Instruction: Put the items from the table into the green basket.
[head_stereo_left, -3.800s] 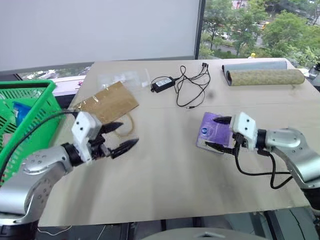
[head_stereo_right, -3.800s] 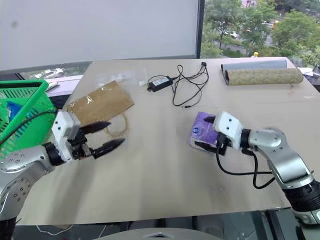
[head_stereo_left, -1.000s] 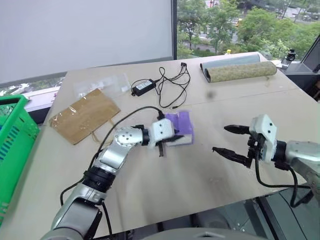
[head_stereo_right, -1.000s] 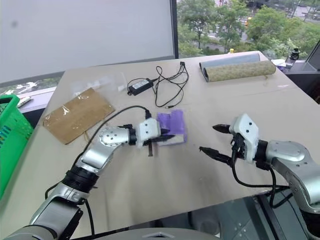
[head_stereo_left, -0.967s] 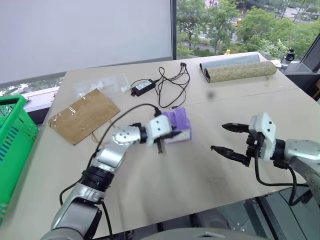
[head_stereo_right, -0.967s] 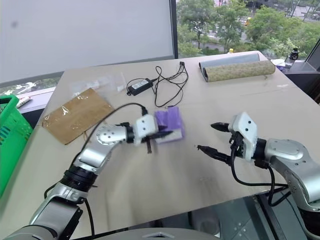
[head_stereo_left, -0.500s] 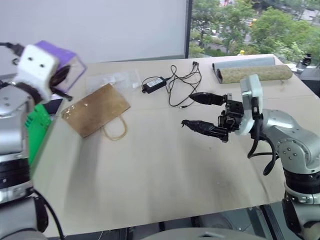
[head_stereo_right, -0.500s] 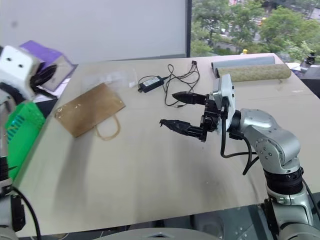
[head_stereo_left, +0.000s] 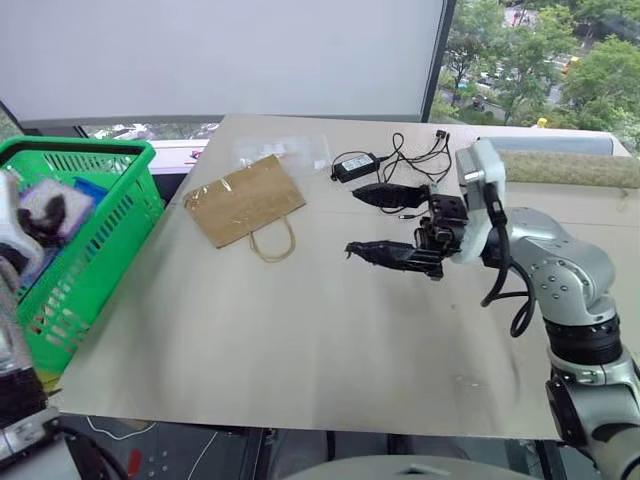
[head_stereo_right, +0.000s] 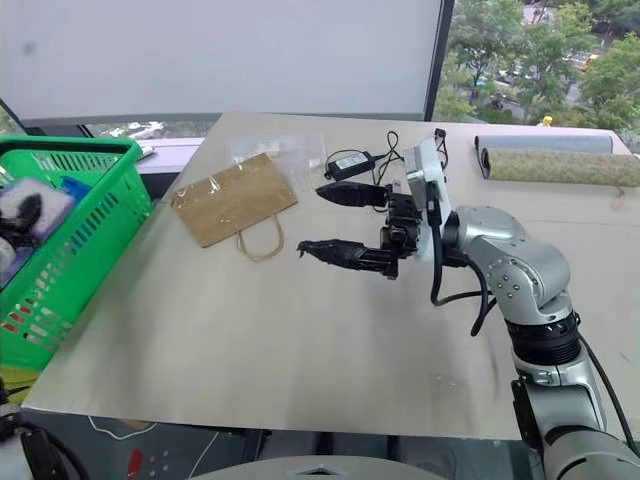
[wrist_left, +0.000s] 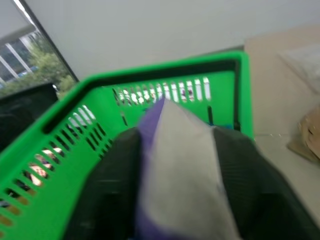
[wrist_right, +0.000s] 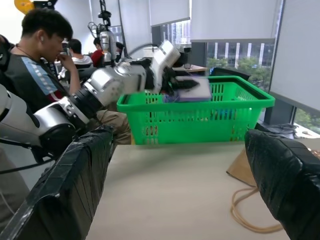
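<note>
The purple tissue pack (wrist_left: 175, 170) looked soft and slightly crumpled, violet along one edge and pale grey across the face turned toward my wrist camera. My left gripper (wrist_right: 187, 90) had it between its two black fingers (wrist_left: 112, 185), one on each side of the pack, and held it above the open top of the green basket (wrist_right: 200, 117), level with the rim or a little over it. The basket's slotted far wall (wrist_left: 165, 92) stood just beyond the pack, and something blue lay inside against that wall (I could not tell what it was).

My right gripper (head_stereo_left: 385, 225) hung over the table (head_stereo_left: 300, 330) with its fingers spread wide and nothing between them, pointing toward the basket side. Just beyond its fingertips on that side lay the flat brown paper bag (head_stereo_left: 245, 198) with its loop handle toward me. Behind the gripper sat the black charger (head_stereo_left: 353, 163) and its tangled cable (head_stereo_left: 415, 155), and past them a rolled mat (head_stereo_right: 560, 165) near the table's edge. A clear plastic wrapper (head_stereo_right: 275, 148) lay beside the bag, hard to make out against the pale top.

Beyond the basket, in my right wrist view, a seated person (wrist_right: 37, 55) faced away to one side. My left arm was cut off at the edge of the head views.
</note>
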